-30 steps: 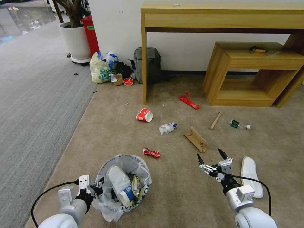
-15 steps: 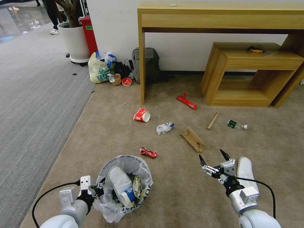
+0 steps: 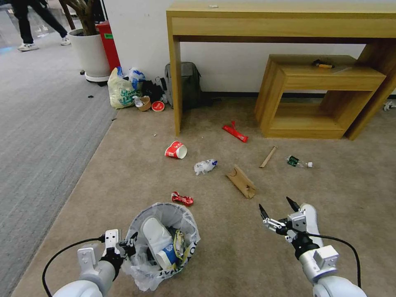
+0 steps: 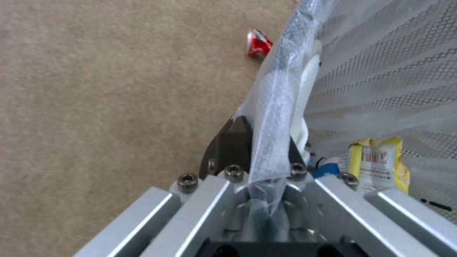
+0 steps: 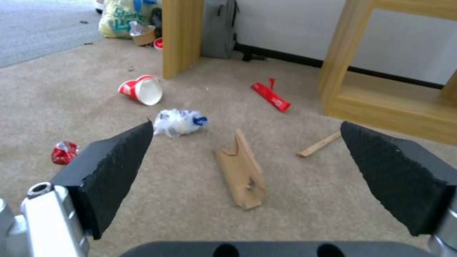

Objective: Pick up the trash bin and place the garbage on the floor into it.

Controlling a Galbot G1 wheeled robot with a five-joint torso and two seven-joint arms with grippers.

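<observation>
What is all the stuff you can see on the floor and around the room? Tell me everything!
trash bin: 1, black with white bag, beige floor, holds a white slipper and a blue cup
red cup: 1, red, lying by the tall table's leg
crushed can: 1, red, just beyond the bin
crumpled wrapper: 1, white and blue
cardboard: 1, brown
red wrapper: 1
wooden stick: 1
small bottle: 1, green label
white slipper: 1, under right hand
shopping bag: 1, yellowish
backpack: 1, grey
wooden tables: 2
left hand: shut on the bin's rim
right hand: open
</observation>
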